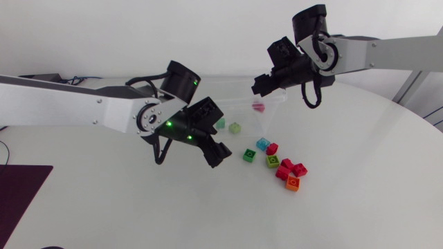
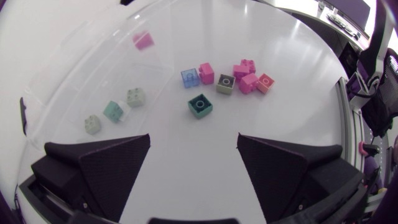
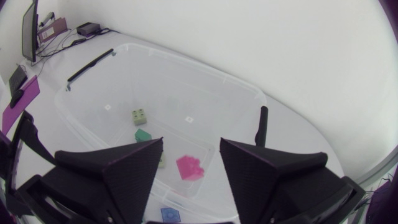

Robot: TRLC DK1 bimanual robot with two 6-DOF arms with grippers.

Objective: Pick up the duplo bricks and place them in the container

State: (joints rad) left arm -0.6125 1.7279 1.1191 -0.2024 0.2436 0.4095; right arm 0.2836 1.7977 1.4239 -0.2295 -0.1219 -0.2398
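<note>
We judge the task partly done; the clear container point(image 1: 242, 111) already holds a pink brick point(image 3: 189, 168) and three greenish bricks point(image 2: 113, 111), while some eight loose bricks point(image 1: 280, 164) lie clustered on the table just beside it; among them are a blue brick point(image 2: 190, 77), an orange brick point(image 2: 265, 82) and a green brick point(image 2: 200, 105) set a little apart from the rest; all of these are yet to be picked up. Our left gripper point(image 2: 193, 140) hangs above the table near the green brick, fingers spread wide with nothing between them; our right gripper point(image 3: 191, 146) hovers over the container, likewise wide open and empty. The table point(image 1: 360, 194) is white, smooth and faintly glossy, with a rounded edge.
</note>
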